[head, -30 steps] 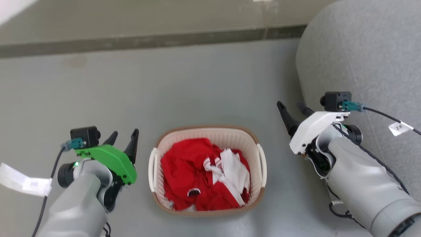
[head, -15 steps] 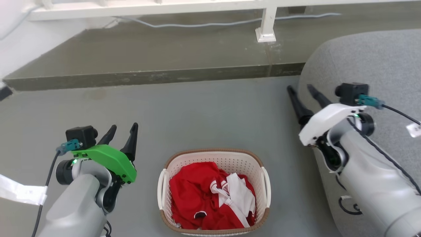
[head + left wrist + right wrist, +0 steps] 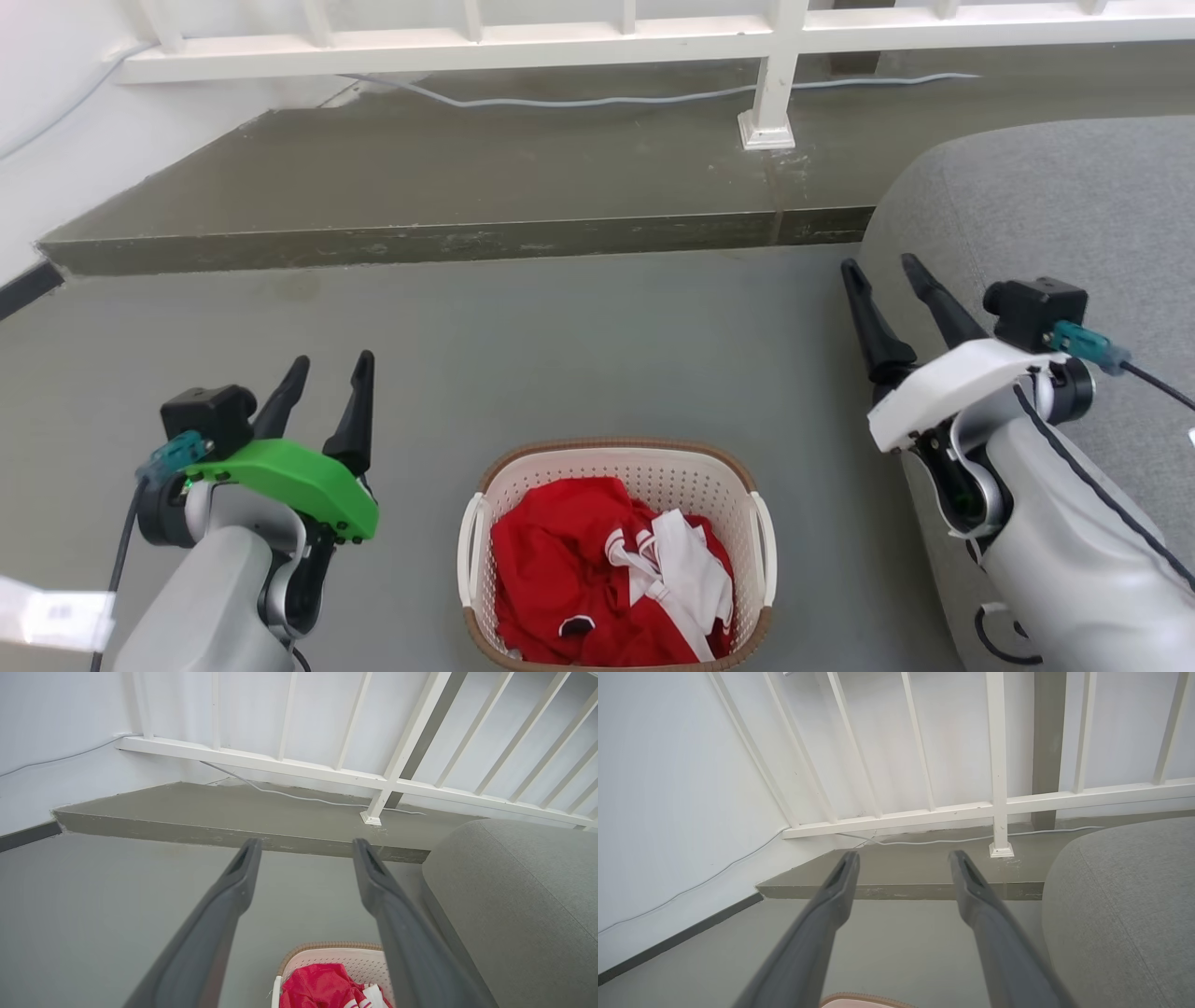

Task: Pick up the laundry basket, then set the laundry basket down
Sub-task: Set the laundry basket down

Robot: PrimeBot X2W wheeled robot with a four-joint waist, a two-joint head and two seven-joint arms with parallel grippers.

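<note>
The laundry basket stands on the floor with nothing gripping it, so either the pick-up is not begun or the set-down is already done; these views cannot settle which.

The left gripper (image 3: 333, 357) hangs with its fingers spread wide and empty, near the basket's left white handle (image 3: 467, 551) but apart from it. The laundry basket (image 3: 644, 471) sits upright on the grey floor (image 3: 560, 355) between the two arms, holding red and white clothes (image 3: 579, 569). The right gripper (image 3: 878, 262), also wide and empty, hovers farther off beside the grey sofa (image 3: 1074, 205).
</note>
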